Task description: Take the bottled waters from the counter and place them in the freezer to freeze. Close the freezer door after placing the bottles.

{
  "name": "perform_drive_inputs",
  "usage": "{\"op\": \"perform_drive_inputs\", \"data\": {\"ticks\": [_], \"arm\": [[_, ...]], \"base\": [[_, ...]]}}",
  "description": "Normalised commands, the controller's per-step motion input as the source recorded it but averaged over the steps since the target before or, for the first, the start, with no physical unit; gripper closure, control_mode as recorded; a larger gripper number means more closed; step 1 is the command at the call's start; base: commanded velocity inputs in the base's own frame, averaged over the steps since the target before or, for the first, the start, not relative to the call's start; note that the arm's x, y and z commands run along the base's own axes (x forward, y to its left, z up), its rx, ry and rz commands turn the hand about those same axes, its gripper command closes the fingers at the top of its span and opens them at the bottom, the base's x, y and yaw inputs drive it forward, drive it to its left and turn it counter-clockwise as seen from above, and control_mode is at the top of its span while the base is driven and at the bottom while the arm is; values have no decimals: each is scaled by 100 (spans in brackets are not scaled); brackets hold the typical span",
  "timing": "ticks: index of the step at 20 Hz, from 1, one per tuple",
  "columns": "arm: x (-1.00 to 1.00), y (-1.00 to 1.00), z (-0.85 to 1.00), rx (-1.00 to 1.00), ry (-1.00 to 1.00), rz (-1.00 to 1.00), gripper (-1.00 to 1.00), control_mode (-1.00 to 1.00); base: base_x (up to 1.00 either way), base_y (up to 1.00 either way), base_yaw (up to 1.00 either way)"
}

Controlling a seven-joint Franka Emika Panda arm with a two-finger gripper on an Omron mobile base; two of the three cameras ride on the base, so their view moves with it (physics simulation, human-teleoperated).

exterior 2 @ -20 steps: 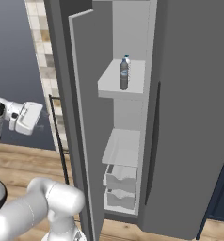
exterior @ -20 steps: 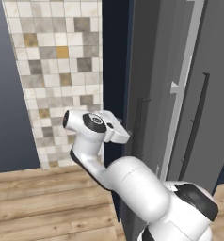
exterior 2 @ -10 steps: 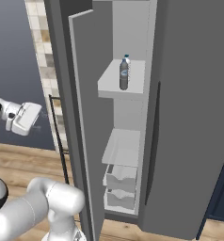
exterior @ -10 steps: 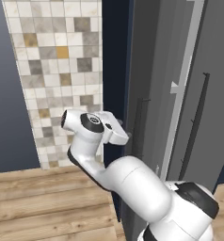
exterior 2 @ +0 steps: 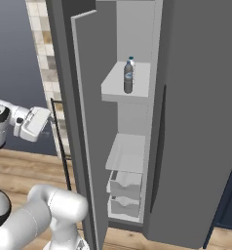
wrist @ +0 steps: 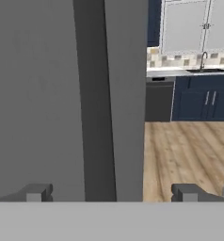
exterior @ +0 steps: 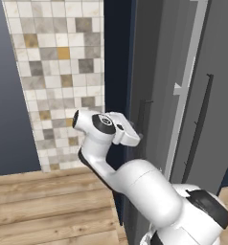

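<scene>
Fingers spread at the door's edge
My open fingers (wrist: 109, 193) have crept closer to the tall matte grey freezer door (wrist: 62, 94); its dark bar handle (wrist: 96, 94) stands between them.

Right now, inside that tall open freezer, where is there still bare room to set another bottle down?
The upper shelf has room left of the bottle, which stands by the back wall. The lower shelf is bare all over. Below it the two drawers sit stacked close. The freezer door stands partly open, so the way in is narrow.
</scene>
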Motion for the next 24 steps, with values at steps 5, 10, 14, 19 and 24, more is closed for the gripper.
{"op": "perform_drive_inputs", "data": {"ticks": [5, 10, 14, 19, 24], "arm": [[6, -21, 0, 0, 0, 0, -100, -100], [8, -7, 0, 0, 1, 0, -100, -100], [9, -6, 0, 0, 2, 0, -100, -100], [13, -17, 0, 0, 4, 0, -100, -100], [15, -76, 0, 0, 3, 0, -100, -100]], "base": [[0, 0, 0], [0, 0, 0], [0, 0, 0], [0, 0, 0], [0, 0, 0]]}}
